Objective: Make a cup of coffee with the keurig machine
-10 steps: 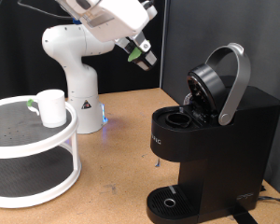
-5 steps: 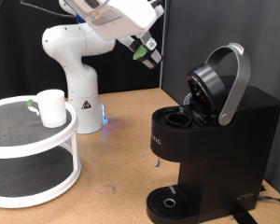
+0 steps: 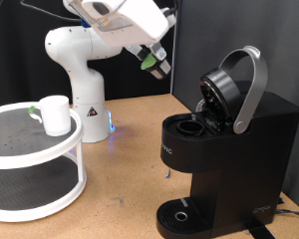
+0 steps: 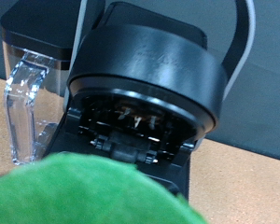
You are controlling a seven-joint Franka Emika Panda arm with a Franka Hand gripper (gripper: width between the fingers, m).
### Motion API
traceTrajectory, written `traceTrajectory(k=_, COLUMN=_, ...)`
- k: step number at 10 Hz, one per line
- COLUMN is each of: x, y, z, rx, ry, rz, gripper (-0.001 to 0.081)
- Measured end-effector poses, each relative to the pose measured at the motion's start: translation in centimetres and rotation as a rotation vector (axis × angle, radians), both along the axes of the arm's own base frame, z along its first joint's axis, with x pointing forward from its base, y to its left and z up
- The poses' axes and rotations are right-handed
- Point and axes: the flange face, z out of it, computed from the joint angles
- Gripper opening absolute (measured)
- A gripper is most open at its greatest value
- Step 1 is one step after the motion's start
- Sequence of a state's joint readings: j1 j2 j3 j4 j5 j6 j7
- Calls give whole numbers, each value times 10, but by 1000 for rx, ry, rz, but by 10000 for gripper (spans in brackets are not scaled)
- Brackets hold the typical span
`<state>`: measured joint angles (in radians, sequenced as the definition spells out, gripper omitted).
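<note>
My gripper (image 3: 155,62) hangs high in the exterior view, up and to the left of the keurig machine (image 3: 229,149). It is shut on a small dark pod with a green top (image 3: 147,60). The pod fills the near edge of the wrist view as a green blur (image 4: 93,191). The machine's lid (image 3: 224,92) is raised with its silver-grey handle up, and the pod chamber (image 3: 189,127) is open. The wrist view looks at the underside of the open lid (image 4: 145,84). The white cup (image 3: 56,115) stands on the top of a round white two-tier shelf (image 3: 20,149) at the exterior view's left.
The white robot base (image 3: 78,75) stands behind the shelf on the wooden table (image 3: 125,179). The machine's round drip tray (image 3: 179,214) has nothing on it. A clear water tank (image 4: 28,103) shows beside the machine in the wrist view.
My gripper with the pod has moved a little towards the exterior view's right, closer to the machine. The cup and the machine have not moved.
</note>
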<state>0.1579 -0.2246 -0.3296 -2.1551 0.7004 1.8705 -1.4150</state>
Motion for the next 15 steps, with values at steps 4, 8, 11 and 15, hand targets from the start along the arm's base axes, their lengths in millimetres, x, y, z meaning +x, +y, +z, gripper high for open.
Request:
traceTrajectory(k=4, x=9, y=13, z=-27, rx=-18, ry=25, rz=-30, gripper=491)
traceTrajectory(k=8, x=12, y=26, z=-45, rx=5, ry=27, rz=-68, gripper=491)
traceTrajectory(k=11, x=15, y=38, z=-56, rx=-3, ry=31, rz=-67, gripper=491)
traceTrajectory(k=15, x=13, y=54, z=-65, rx=-9, ry=43, rz=-45, gripper=491)
